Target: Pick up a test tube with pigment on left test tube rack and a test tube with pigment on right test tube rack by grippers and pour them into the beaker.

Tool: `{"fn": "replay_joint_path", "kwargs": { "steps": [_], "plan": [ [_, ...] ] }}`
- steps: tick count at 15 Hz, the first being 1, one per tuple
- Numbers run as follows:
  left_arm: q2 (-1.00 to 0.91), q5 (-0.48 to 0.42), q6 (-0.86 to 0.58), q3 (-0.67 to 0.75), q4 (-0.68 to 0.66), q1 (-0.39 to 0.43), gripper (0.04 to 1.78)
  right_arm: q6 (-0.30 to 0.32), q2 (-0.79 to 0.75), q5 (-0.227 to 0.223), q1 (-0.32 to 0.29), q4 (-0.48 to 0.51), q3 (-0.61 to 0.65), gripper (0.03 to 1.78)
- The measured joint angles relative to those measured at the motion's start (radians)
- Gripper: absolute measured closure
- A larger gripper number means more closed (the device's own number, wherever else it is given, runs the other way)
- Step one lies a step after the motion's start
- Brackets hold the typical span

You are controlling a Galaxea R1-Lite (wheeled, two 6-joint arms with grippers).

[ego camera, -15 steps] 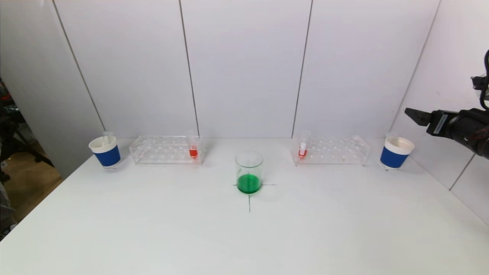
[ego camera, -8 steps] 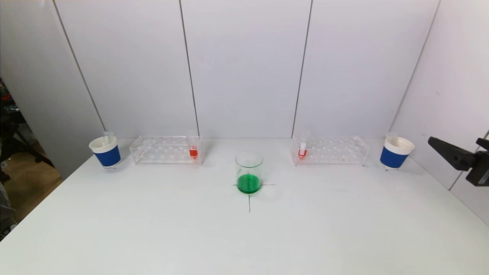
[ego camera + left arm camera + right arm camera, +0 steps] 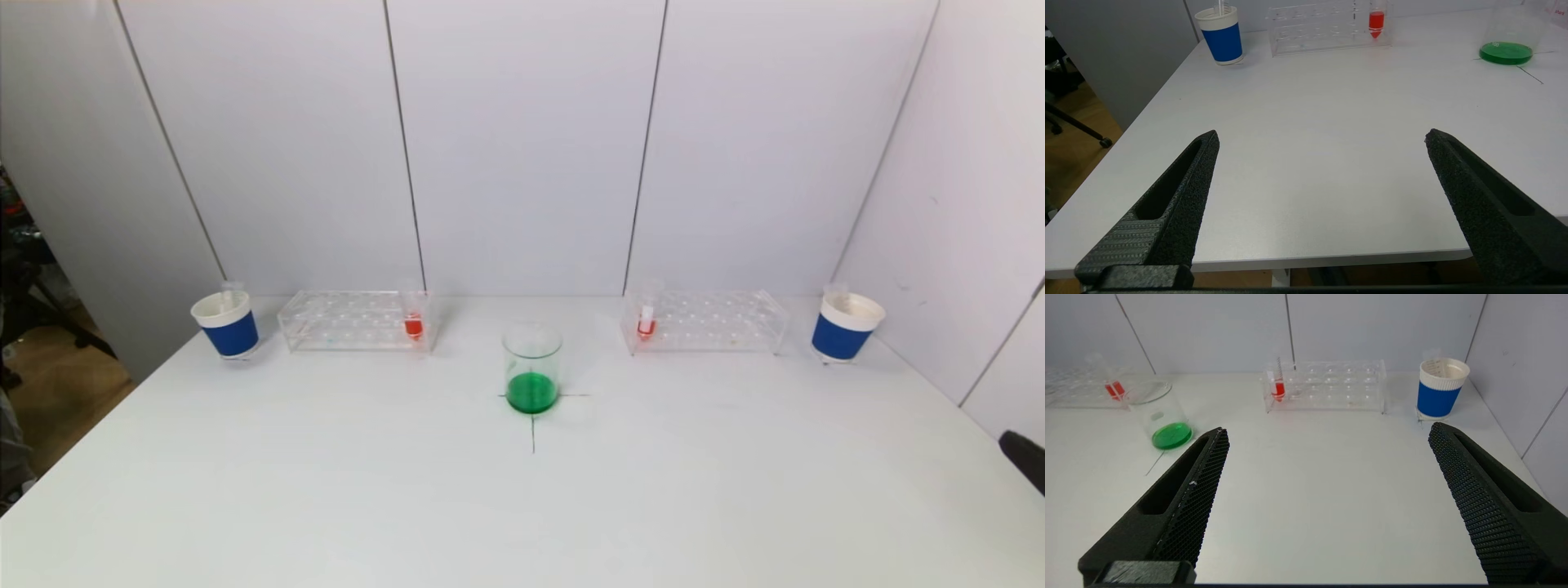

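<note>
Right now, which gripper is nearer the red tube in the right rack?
Right. The right gripper faces the red tube across open table; the left gripper hangs at the table's near left edge, farther off.

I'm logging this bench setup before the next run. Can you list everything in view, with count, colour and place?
beaker: 1, clear glass with green liquid, table centre on a marked cross.
left test tube rack: 1, clear, back left.
right test tube rack: 1, clear, back right.
left test tube: 1, red pigment, in the left rack's end nearest the beaker.
right test tube: 1, red pigment, in the right rack's end nearest the beaker.
paper cups: 2, white with blue bands, one at the far left, one at the far right.
table: 1, white.
left gripper: black, open, over the table's near edge.
right gripper: black, open, above the table's right side.
</note>
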Motion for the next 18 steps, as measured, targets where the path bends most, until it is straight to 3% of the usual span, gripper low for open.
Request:
{"fn": "replay_joint_path", "kwargs": {
  "steps": [2,5,8,11,13,18],
  "plan": [
    [0.0,0.0,0.0,0.0,0.0,0.0,0.06,0.01,-0.138,0.015,0.001,0.159,-0.001,0.04],
    [0.0,0.0,0.0,0.0,0.0,0.0,0.06,0.021,-0.283,0.014,0.011,0.306,-0.012,0.04],
    [0.0,0.0,0.0,0.0,0.0,0.0,0.06,0.032,-0.338,0.022,0.031,0.351,-0.06,0.04],
    [0.0,0.0,0.0,0.0,0.0,0.0,0.06,0.035,-0.373,0.018,0.124,0.466,-0.12,0.04],
    [0.0,0.0,0.0,0.0,0.0,0.0,0.06,0.035,-0.416,0.011,0.139,0.519,-0.127,0.04],
    [0.0,0.0,0.0,0.0,0.0,0.0,0.06,0.024,-0.557,-0.077,0.127,0.535,-0.054,0.04]
  ]
}}
